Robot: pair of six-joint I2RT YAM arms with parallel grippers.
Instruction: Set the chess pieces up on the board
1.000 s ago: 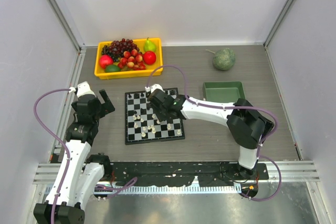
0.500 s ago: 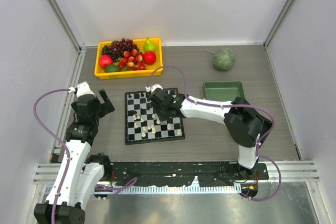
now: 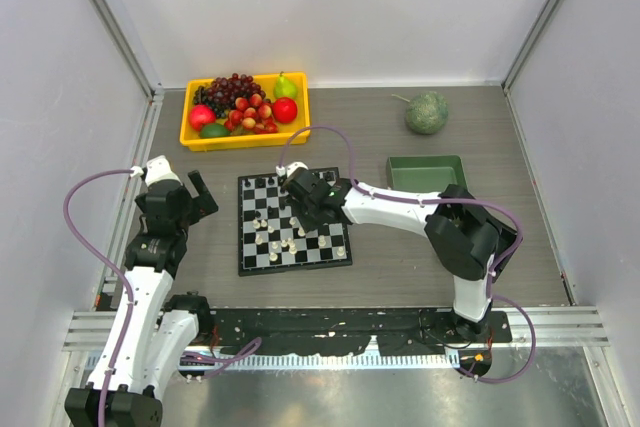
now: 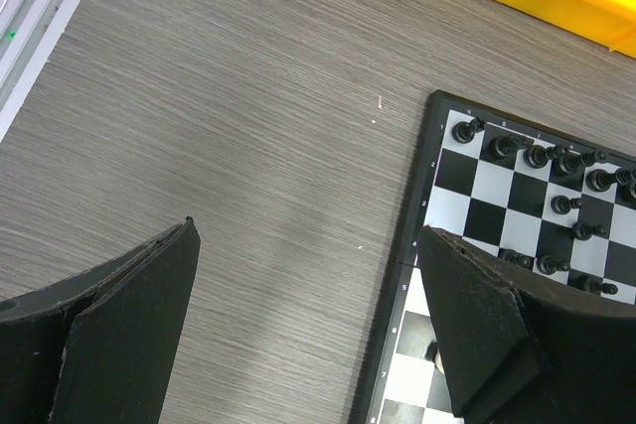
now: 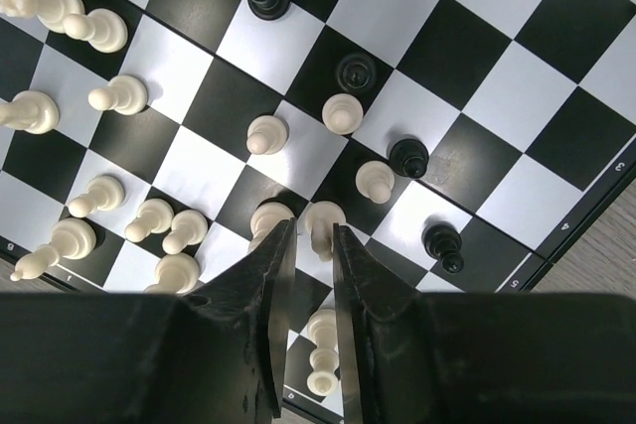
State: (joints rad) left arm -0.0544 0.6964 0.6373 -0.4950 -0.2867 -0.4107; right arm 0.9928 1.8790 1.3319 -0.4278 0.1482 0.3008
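The black-and-white board (image 3: 241,229) lies on the table between my arms. Several cream-white pieces (image 5: 119,94) are bunched on its near-left part, and black pieces (image 5: 409,157) stand scattered and along the far row (image 4: 537,156). My right gripper (image 3: 303,209) hangs over the board's middle. In the right wrist view its jaws (image 5: 313,230) are nearly together around one white piece (image 5: 323,217). My left gripper (image 3: 200,194) is open and empty over bare table, just left of the board (image 4: 489,220). Its fingers (image 4: 129,315) are spread wide.
A yellow tray (image 3: 245,139) of fruit stands at the back left. A green tray (image 3: 427,159) sits right of the board. A round green fruit (image 3: 427,112) lies at the back right. Grey walls close in both sides.
My right gripper has closed slightly over the board. The left arm has not moved.
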